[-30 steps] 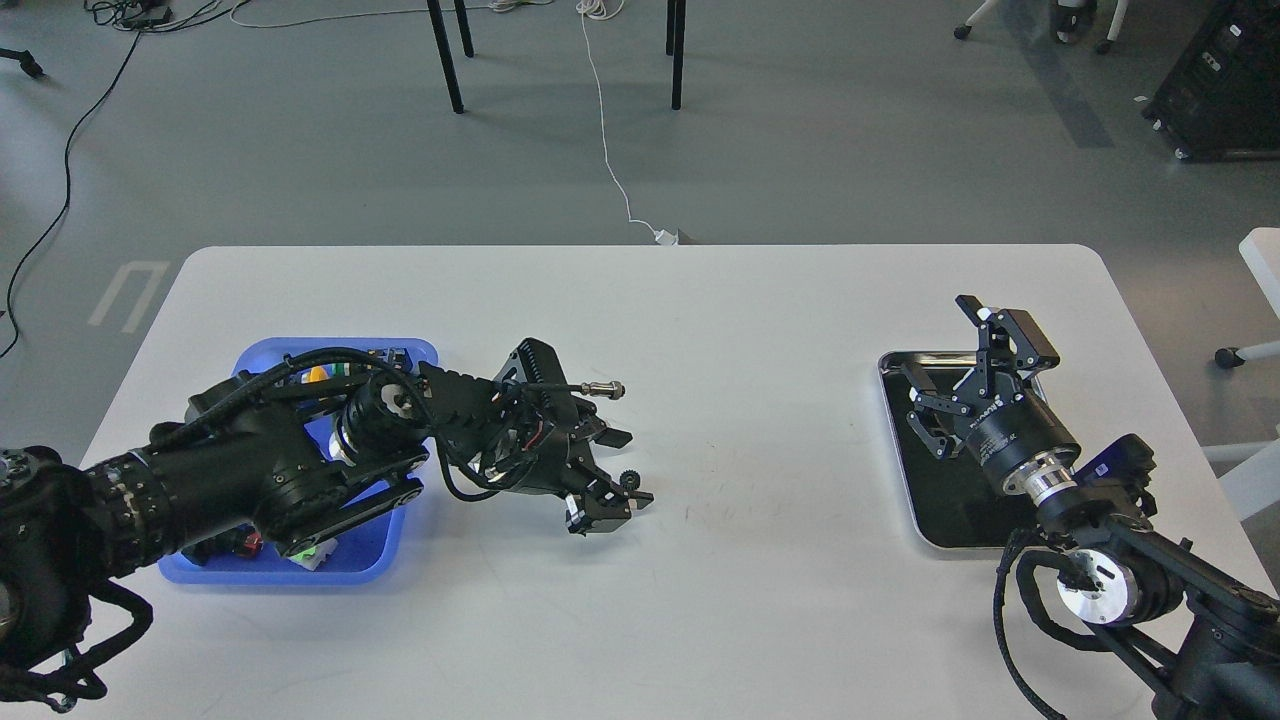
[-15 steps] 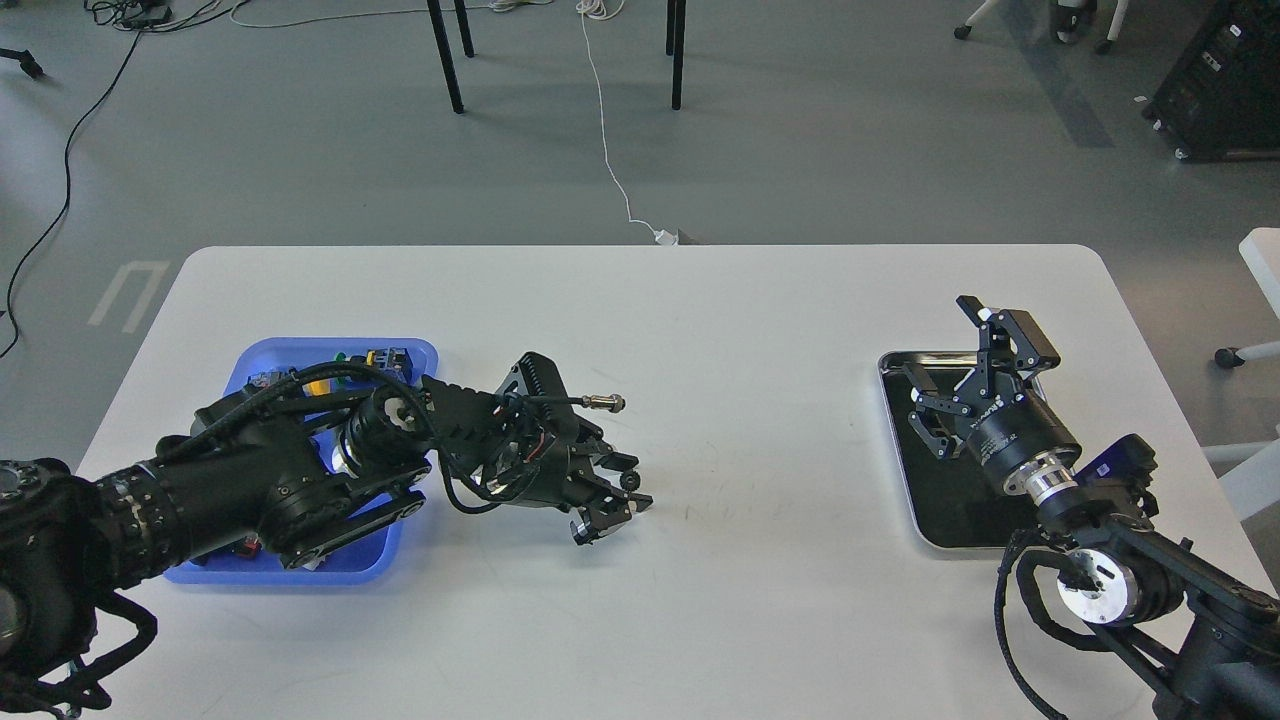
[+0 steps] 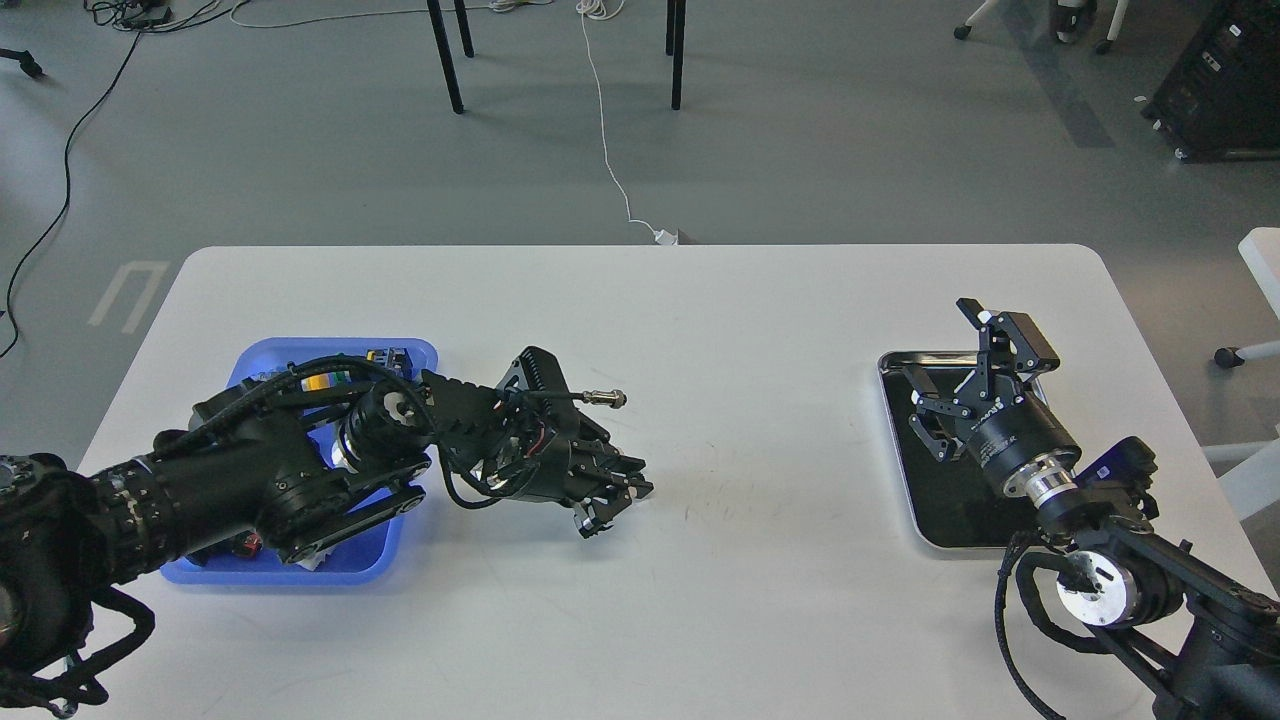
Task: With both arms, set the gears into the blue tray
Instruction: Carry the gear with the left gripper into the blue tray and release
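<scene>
My left gripper (image 3: pixel 628 490) lies low over the table just right of the blue tray (image 3: pixel 300 350), its fingers drawn together on a tiny black gear that is almost wholly hidden between them. My left arm crosses over the tray and covers much of it; coloured pieces show inside at the far edge and near corner. No other gears can be made out on the table. At the right, my right gripper (image 3: pixel 940 340) is open and holds nothing, above the far part of a silver tray (image 3: pixel 900 470).
The silver tray with its black inside sits near the table's right edge. A metal cable plug (image 3: pixel 606 398) sticks out of my left wrist. Chair legs and cables are on the floor beyond the table.
My left gripper's fingers have shut around the small gear that lay between them. The left arm shifted slightly. The right arm has barely moved.
</scene>
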Controlling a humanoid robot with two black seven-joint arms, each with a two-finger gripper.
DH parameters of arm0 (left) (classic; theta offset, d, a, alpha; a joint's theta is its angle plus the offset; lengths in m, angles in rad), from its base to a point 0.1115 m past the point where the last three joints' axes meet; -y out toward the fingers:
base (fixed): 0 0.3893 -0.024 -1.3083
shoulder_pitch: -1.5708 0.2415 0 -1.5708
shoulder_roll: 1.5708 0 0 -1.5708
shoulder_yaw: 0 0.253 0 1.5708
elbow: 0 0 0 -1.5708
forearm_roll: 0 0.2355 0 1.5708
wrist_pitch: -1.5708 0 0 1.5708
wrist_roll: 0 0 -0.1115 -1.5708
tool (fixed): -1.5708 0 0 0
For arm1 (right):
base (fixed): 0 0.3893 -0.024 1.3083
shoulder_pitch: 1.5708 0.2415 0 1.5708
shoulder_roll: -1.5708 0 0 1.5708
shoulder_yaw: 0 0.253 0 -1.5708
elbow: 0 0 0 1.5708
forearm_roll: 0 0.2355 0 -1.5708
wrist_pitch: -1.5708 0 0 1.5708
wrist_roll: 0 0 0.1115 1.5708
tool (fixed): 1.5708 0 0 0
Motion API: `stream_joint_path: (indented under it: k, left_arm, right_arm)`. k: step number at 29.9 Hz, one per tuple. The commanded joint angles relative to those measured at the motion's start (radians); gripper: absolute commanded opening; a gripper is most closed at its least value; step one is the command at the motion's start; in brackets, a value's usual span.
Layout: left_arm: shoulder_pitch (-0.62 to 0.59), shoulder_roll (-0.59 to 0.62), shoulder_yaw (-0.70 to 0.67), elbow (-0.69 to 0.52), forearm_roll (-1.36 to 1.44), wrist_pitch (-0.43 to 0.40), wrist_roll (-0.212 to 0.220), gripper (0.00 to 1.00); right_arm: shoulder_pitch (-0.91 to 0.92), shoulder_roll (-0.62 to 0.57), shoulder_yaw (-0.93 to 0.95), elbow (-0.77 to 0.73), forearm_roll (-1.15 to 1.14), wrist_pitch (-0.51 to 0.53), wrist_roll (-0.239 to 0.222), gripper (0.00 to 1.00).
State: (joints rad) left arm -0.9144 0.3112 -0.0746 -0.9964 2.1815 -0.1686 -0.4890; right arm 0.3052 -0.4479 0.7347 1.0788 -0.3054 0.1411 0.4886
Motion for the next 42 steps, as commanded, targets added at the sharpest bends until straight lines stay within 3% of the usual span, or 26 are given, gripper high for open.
stream_joint_path:
  k: [1,6,12,25,30,32,34,38,42]
  left_arm:
    - [-0.046,0.138,-0.002,-0.106,0.0,-0.006,0.0,0.18]
    - [-0.069,0.35,-0.002,-0.208,0.0,-0.003,0.0,0.18]
    - [-0.049,0.549,0.007,-0.2,0.0,0.006,0.0,0.2]
    - [0.084,0.476,-0.06,0.03,0.0,0.009,0.0,0.23]
    - [0.1,0.459,-0.068,0.041,0.0,0.015,0.0,0.26]
    - [0.101,0.457,-0.068,0.042,0.0,0.015,0.0,0.34]
    - [0.103,0.457,-0.068,0.042,0.0,0.015,0.0,0.55]
    - [0.109,0.463,-0.074,0.042,0.0,0.017,0.0,0.79]
    - [0.108,0.489,-0.154,0.024,-0.078,0.018,0.0,0.84]
  right_arm:
    - [0.0,0.0,0.0,0.001,0.0,0.0,0.0,0.97]
    - [0.003,0.008,0.0,0.003,0.0,0.0,0.0,0.97]
    - [0.006,0.009,-0.003,0.003,0.0,0.0,0.0,0.97]
    - [0.003,0.017,-0.008,0.003,0.0,0.0,0.0,0.97]
    - [0.005,0.017,-0.006,0.003,0.0,0.0,0.0,0.97]
    - [0.005,0.017,-0.006,0.004,0.0,0.0,0.0,0.97]
    - [0.006,0.017,-0.006,0.003,0.0,0.0,0.0,0.97]
    - [0.008,0.017,-0.006,0.003,0.0,0.0,0.0,0.97]
    - [0.012,0.017,-0.006,0.007,0.0,0.0,0.0,0.97]
